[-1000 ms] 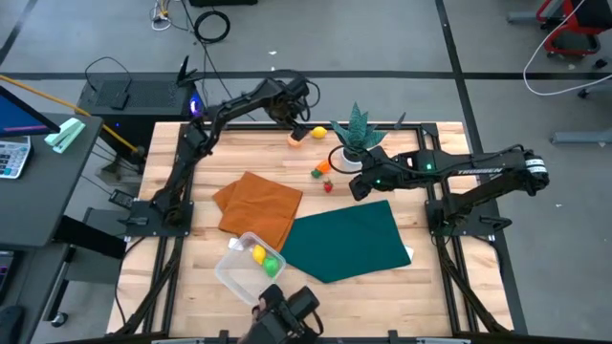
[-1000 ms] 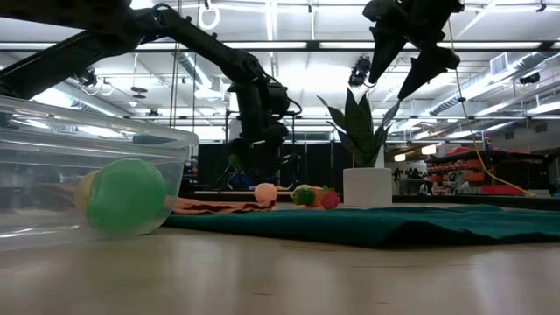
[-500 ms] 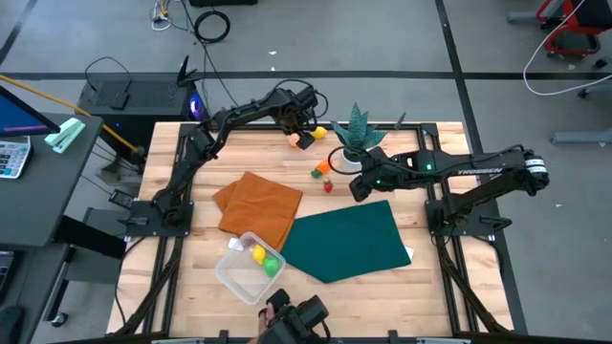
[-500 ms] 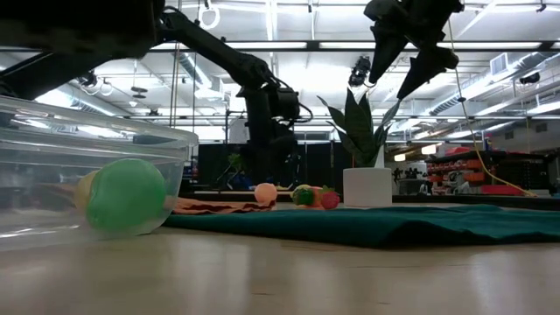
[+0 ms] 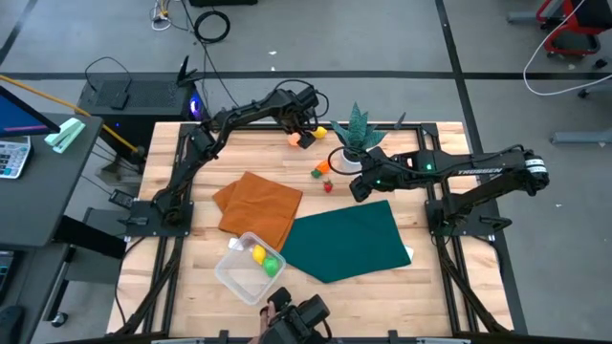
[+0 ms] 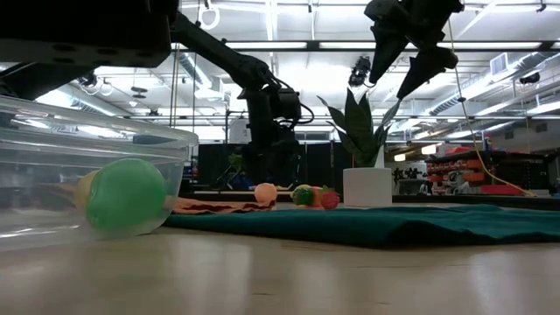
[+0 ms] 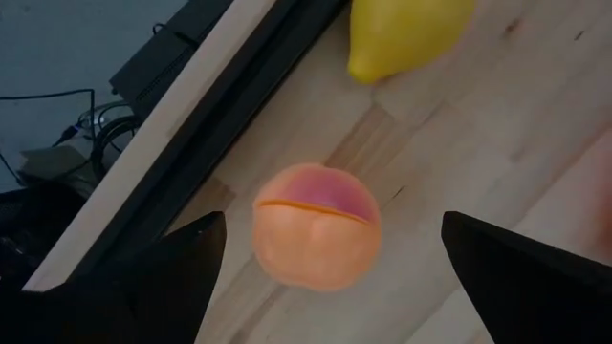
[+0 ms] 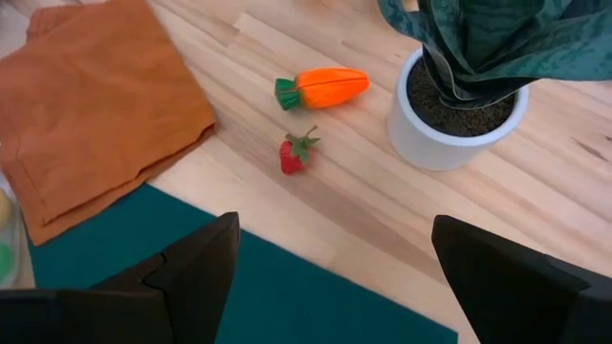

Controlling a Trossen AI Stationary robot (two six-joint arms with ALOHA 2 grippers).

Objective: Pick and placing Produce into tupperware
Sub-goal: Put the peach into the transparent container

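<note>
Reaching to the far edge of the tabletop (image 5: 191,277), the left pincer (image 7: 320,277) hangs over the peach (image 7: 316,225) with its fingers wide open, one on each side, holding nothing. The lemon (image 7: 406,33) lies just beside the peach. The peach is round, so I think it could roll away if one finger bumps it first, maybe off the edge close by. The pincer could also knock the lemon.

The right pincer (image 8: 330,277) waits up in the air, open and empty, near the plant (image 5: 358,129). The carrot (image 8: 321,88) and strawberry (image 8: 293,154) lie on the wood below it.

The tub (image 5: 229,272) sits at the near side, well apart from the peach, with a yellow fruit (image 5: 256,254) and a green one (image 5: 271,265) inside. The ride there is long, so a loose hold might drop the peach.
</note>
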